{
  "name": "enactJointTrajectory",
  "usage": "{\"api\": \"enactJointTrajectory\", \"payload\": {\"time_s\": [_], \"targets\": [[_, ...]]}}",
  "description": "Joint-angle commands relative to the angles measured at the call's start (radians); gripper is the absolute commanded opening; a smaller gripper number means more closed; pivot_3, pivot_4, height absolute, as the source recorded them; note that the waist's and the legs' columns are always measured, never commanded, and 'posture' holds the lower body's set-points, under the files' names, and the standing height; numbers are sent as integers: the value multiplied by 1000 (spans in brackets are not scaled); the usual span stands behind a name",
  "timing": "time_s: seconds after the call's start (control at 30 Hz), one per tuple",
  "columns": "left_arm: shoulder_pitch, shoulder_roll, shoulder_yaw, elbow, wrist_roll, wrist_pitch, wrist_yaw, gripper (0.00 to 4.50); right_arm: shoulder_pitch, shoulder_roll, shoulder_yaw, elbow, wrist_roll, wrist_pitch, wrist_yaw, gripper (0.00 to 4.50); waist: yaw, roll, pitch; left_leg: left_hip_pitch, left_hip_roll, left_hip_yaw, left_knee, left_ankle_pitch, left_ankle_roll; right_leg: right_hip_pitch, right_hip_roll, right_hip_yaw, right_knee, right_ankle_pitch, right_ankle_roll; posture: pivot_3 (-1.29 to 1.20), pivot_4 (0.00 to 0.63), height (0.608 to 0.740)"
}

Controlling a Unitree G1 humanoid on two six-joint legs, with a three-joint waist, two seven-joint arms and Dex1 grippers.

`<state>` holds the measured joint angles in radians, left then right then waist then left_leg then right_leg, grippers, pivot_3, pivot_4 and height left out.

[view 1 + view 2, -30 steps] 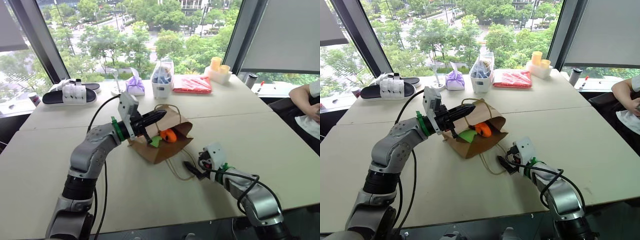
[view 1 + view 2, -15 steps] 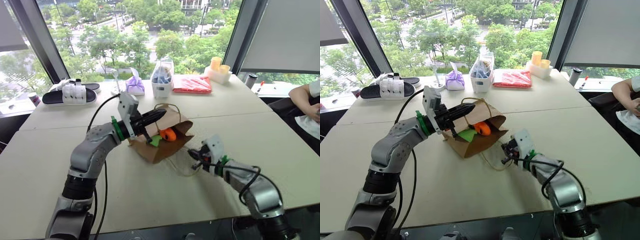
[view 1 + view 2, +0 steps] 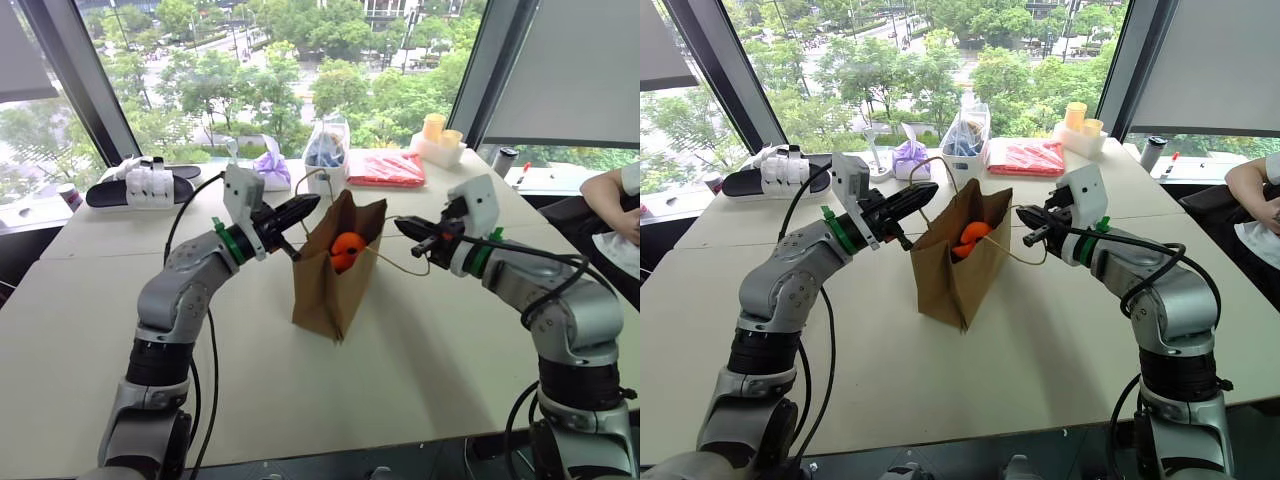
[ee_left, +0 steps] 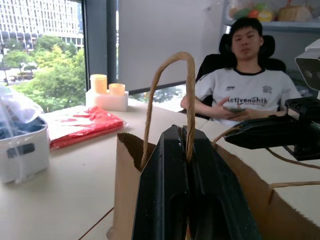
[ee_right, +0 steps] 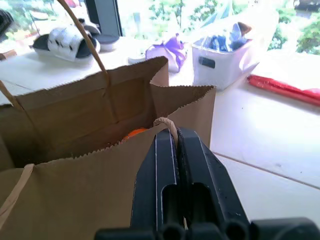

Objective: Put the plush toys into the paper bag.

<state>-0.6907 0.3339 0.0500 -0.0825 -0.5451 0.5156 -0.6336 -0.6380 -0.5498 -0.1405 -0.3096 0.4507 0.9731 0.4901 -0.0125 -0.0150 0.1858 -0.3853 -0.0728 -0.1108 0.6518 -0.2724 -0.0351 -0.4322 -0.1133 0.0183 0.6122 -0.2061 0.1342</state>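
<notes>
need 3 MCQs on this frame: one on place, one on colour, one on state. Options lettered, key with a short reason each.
1. Where does the paper bag stand?
A. On the floor
B. On the table, between the two grippers
C. On the white sandal

2. What colour is the plush toy seen in the bag's mouth?
A. Orange
B. Blue
C. Purple

3. How does the right gripper stand?
A. Wide open above the bag
B. Shut on the red packet
C. Shut on a cord handle

Key:
1 B: the bag is upright on the table, with the left gripper on its other side.
2 A: an orange ball shows inside.
3 C: the right wrist view shows the fingers pinching the cord.
</notes>
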Motion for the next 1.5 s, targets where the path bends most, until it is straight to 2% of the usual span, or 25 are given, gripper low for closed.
{"api": "enactJointTrajectory", "payload": {"time_s": [0.03, 0.17, 0.23, 0.3, 0.4, 0.5, 0.53, 0.77, 0.93, 1.43, 1.5], "targets": [[27, 12, -14, -9, 35, -9, 8, 0, -20, -20, -1, -4, -4, -30, 7, 28, 0, 0, 0, 0, 0, 0, 0, 0, 0, 0, 0, 0, 0, 0, 0, 0, 150, 740], [50, 18, -20, -7, 48, -3, 1, 0, -15, -37, 13, 0, 0, -45, 30, 28, 0, 0, 0, 0, 0, 0, 0, 0, 0, 0, 0, 0, 0, 0, 0, 0, 150, 740], [57, 30, -25, -15, 40, 13, -19, 548, -9, -44, 10, -13, 14, -43, 47, 576, 0, 0, 0, 0, 0, 0, 0, 0, 0, 0, 0, 0, 0, 0, 0, 0, 150, 740], [59, 36, -21, -24, 31, 21, -28, 1316, -10, -47, -1, -36, 36, -40, 64, 1321, 0, 0, 0, 0, 0, 0, 0, 0, 0, 0, 0, 0, 0, 0, 0, 0, 150, 740], [55, 45, -8, -32, 24, 33, -29, 2845, -40, -38, -25, -36, 34, -44, 37, 2846, 0, 0, 0, 0, 0, 0, 0, 0, 0, 0, 0, 0, 0, 0, 0, 0, 150, 740], [59, 65, 48, -66, -65, 103, -41, 4267, -100, -49, -72, -32, 68, -15, 19, 4265, -1, 0, 0, -1, 0, 0, 0, 0, 0, -1, 0, 0, 0, 0, 0, 0, 150, 740], [64, 78, 57, -77, -82, 120, -47, 4392, -113, -55, -81, -35, 79, -6, 20, 4391, -1, 0, 0, -1, 0, -1, 0, 0, 0, -1, 0, 0, 0, 0, 0, 0, 150, 740], [131, 193, 96, -120, -138, 167, -130, 4392, -166, -94, -165, -32, 142, 28, 7, 4391, 0, 0, 0, -1, 0, 0, -1, 0, 0, -2, 0, 0, 0, 0, 0, 0, 150, 740], [151, 210, 153, -133, -228, 243, -125, 4392, -176, -111, -253, -7, 158, 40, -54, 4391, 3, 0, 0, -2, 0, -1, 0, 0, 0, -2, -1, 0, 0, 0, 0, 0, 150, 740], [152, 218, 154, -139, -251, 256, -110, 4392, -172, -122, -250, -6, 190, 39, -80, 4391, 0, 0, 0, -2, 0, 0, 0, 0, 0, -2, 0, 0, 0, 0, 0, 0, 150, 740], [252, 281, 90, -214, -248, 278, -206, 4500, 59, -52, -241, -55, 128, 32, -152, 3897, -1, -3, -2, -2, 0, 0, 0, 0, 0, -2, 0, 0, 0, 0, 0, 0, 150, 740]]}}
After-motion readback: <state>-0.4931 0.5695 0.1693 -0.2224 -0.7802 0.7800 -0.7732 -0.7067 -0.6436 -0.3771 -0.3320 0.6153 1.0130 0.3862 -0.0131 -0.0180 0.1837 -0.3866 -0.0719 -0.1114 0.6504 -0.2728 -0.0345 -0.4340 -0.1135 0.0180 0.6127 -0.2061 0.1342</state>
